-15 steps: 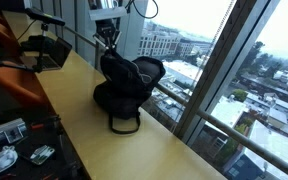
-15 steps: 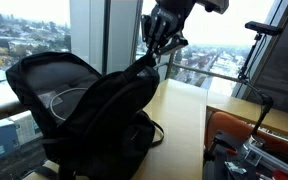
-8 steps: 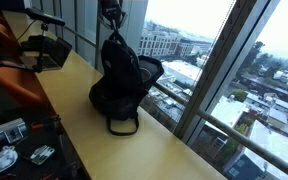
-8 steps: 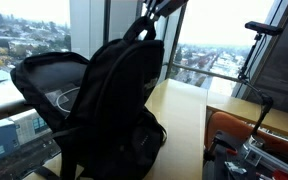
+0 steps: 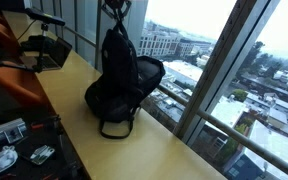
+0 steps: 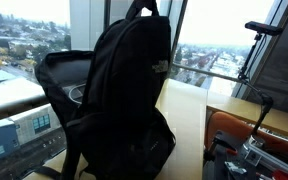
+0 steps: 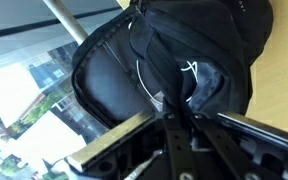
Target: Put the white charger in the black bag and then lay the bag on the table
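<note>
The black bag [image 5: 119, 70] hangs upright from its loop handle, its base touching the tan table [image 5: 159, 150]. It fills the middle of an exterior view [image 6: 124, 95], on the table [image 6: 189, 110]. My gripper [image 5: 113, 6] is at the top edge, shut on the handle. In the wrist view my gripper [image 7: 182, 116] pinches the black strap above the open bag [image 7: 109, 85]. The white charger's thin cable [image 7: 142, 72] curls inside the bag and also shows through the opening [image 6: 76, 95]. Its plug block is hidden.
The table runs along a tall window with a metal rail [image 5: 199, 105] close behind the bag. An orange chair [image 5: 14, 80] and a black device [image 5: 44, 50] are on the room side. Clutter [image 5: 9, 150] lies at the near corner. A chair [image 6: 234, 130] stands beside the table.
My gripper has risen with the handle. The bag has gone from slumped on the table to stretched upright, and its base slid slightly along the table.
</note>
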Controlling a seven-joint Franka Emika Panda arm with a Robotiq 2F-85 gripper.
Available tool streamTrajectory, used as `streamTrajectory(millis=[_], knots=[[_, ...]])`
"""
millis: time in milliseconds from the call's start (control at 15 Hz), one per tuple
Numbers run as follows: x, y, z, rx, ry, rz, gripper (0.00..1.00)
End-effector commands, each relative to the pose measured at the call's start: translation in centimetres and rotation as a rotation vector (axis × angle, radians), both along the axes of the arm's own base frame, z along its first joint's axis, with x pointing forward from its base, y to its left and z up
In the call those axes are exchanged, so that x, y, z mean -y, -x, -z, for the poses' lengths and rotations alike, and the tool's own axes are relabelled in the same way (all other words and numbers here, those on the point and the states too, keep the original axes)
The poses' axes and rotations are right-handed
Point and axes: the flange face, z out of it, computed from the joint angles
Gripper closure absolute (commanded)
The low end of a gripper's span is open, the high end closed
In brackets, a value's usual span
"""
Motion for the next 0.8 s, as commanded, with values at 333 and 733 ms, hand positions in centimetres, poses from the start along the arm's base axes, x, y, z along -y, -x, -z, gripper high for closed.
streamTrajectory(millis=[333, 733], knots=[[3.2, -1.2, -5.4, 0.028, -0.079, 0.198, 0.98], [3.8, -0.1, -9.0, 0.044, -0.127, 0.397, 0.98]])
